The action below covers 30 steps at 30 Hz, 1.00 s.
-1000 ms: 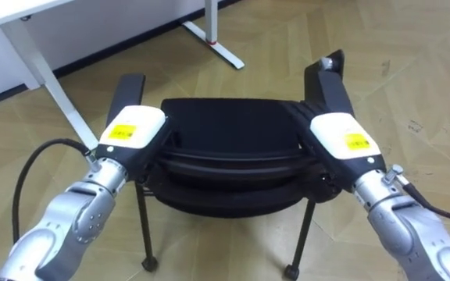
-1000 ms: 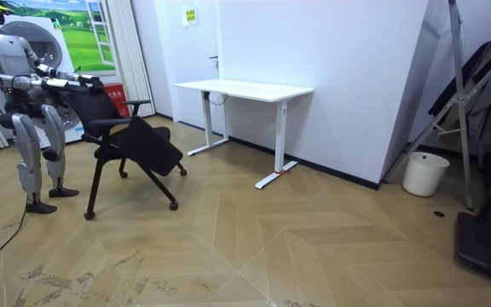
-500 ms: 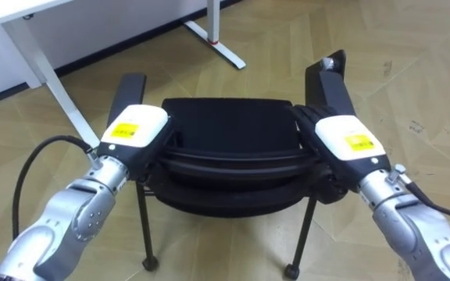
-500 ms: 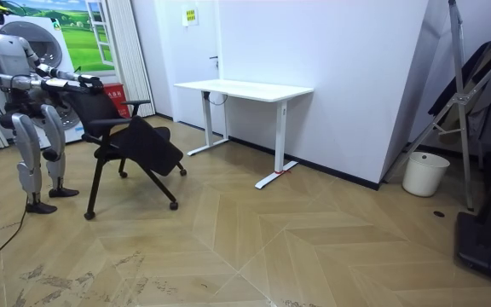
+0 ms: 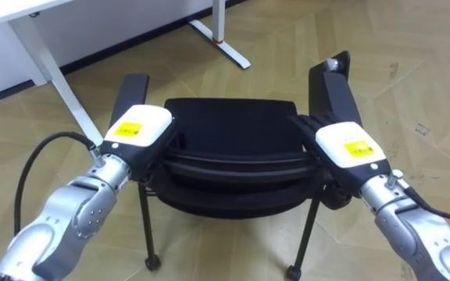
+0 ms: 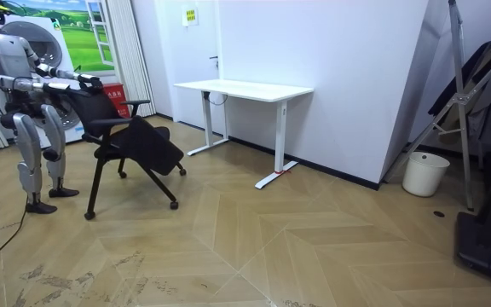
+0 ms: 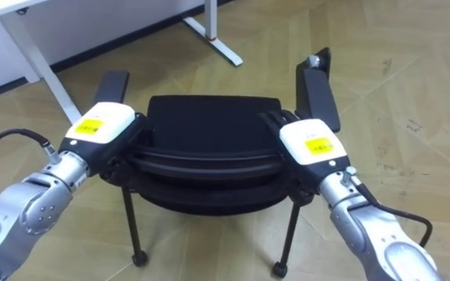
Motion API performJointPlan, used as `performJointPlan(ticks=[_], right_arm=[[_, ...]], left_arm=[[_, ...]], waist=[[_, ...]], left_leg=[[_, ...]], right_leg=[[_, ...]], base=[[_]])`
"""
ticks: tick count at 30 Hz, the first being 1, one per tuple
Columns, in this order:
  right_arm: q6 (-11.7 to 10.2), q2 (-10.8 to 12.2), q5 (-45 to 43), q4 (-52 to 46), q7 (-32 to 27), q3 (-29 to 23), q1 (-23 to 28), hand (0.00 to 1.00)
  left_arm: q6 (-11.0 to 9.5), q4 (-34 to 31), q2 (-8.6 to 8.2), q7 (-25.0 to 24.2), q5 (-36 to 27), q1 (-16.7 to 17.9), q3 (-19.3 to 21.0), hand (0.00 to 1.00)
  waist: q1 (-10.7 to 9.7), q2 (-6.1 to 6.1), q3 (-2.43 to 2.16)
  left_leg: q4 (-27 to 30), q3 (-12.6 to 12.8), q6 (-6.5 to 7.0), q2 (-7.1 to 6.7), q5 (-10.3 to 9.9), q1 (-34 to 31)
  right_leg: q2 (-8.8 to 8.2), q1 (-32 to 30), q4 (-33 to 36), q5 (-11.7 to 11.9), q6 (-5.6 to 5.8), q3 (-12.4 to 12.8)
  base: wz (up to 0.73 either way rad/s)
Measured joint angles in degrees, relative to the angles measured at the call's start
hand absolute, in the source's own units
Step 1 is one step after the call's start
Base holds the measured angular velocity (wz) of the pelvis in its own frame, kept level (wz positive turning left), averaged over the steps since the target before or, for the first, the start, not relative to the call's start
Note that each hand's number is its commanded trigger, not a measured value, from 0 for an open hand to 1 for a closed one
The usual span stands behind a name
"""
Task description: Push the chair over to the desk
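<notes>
A black chair (image 5: 229, 125) with two armrests and thin black legs stands on the wooden floor right in front of me, and I look down over its backrest onto the seat. My left hand (image 5: 135, 131) rests on the left end of the backrest's top edge. My right hand (image 5: 348, 144) lies on the right end, its dark fingers (image 5: 303, 125) stretched forward over the edge. In the room view I stand at the left behind the chair (image 6: 139, 145), both arms held out to its back.
A white desk (image 6: 245, 87) stands beyond the chair against the wall; its leg (image 5: 53, 74) and floor foot (image 5: 229, 43) lie just ahead. A white bin (image 6: 424, 173) and a dark rack stand at the room view's right. Open wooden floor lies between.
The eye view has shifted slightly. Both hands stay on the backrest, the right one a little lower in the picture. In the room view the chair has not visibly moved.
</notes>
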Motion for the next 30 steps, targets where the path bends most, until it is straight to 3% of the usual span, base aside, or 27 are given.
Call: performJointPlan(ticks=[10,19,24,30], right_arm=[[0.45,-0.71,-0.76,0.41,0.33,0.22,-0.15,0.0],[1.7,-0.95,-1.59,4.62,0.7,3.44,-4.24,0.0],[2.63,-0.95,-2.09,6.13,0.65,4.42,-5.81,0.0],[4.25,-0.96,-2.08,9.02,-1.02,6.67,-8.15,0.0]], left_arm=[[0.61,-1.41,0.16,-1.63,-0.04,0.0,-0.57,1.0],[1.48,-1.38,0.28,-3.01,0.18,-1.09,-0.71,1.0],[1.77,-1.01,0.21,-3.85,0.01,-1.87,-1.21,1.0],[4.38,-0.98,0.18,-4.07,-0.38,-2.85,-2.96,1.0]], waist=[[0.14,-0.15,0.07],[-0.1,-1.21,0.14],[-0.16,-1.06,0.22],[-0.63,-0.2,0.47]], left_leg=[[-0.04,-0.54,0.0,-0.21,0.0,0.2],[0.64,-0.47,0.01,-0.35,-0.01,-0.53],[1.54,-0.73,0.13,-0.46,-0.1,-1.34],[3.05,-1.24,0.32,-0.53,-0.29,-2.61]], right_leg=[[-0.13,0.27,0.09,0.0,0.0,0.04],[-0.18,0.14,0.06,0.0,0.0,-0.15],[-0.19,-0.14,0.07,0.04,0.06,-0.07],[-0.08,-0.62,0.1,0.06,0.1,-0.38]], base=[[0.02],[0.0],[0.03],[0.05]])
